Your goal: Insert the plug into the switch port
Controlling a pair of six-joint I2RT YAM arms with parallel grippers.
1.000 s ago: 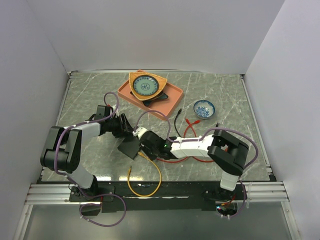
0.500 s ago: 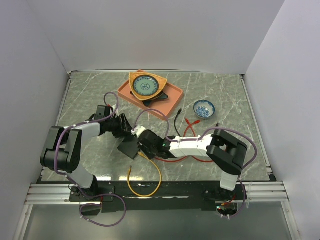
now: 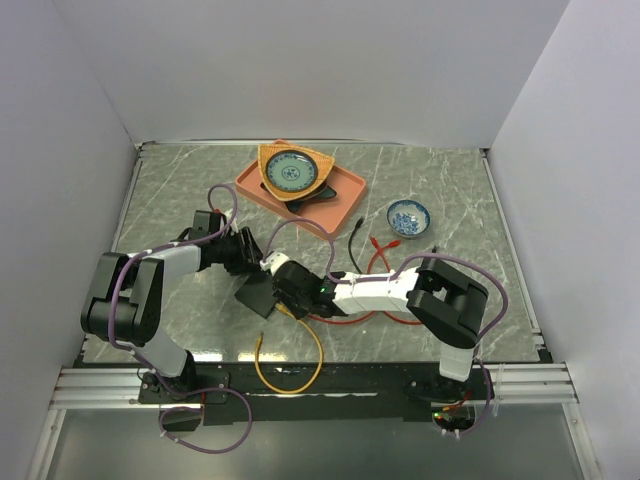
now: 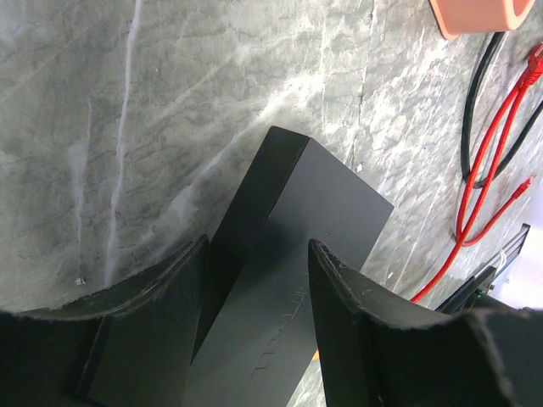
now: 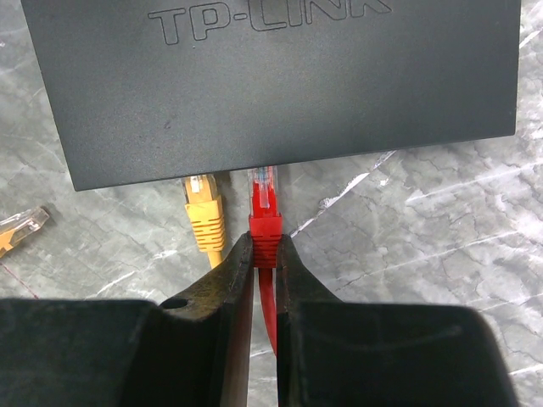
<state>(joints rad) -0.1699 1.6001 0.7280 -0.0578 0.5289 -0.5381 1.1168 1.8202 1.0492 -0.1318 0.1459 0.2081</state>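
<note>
The switch (image 5: 280,76) is a flat matte-black box marked TP-LINK. My left gripper (image 4: 257,263) is part open around the switch's edge, one finger on each side, with the switch tilted on the table (image 3: 258,293). My right gripper (image 5: 265,250) is shut on the boot of the red plug (image 5: 265,216). The plug's clear tip reaches just under the switch's near edge. The switch port on that edge is hidden below the box's top. A yellow plug (image 5: 204,216) sits at the same edge, just left of the red one.
An orange tray (image 3: 345,190) with a patterned plate (image 3: 292,172) stands at the back. A small blue bowl (image 3: 408,216) is at the right. Red cable (image 3: 375,262) and black cable (image 3: 352,245) lie behind my right arm. Yellow cable (image 3: 290,375) loops toward the front edge.
My right arm has shifted slightly left toward the switch, bringing the red plug up to its edge. The left gripper and the switch have stayed put.
</note>
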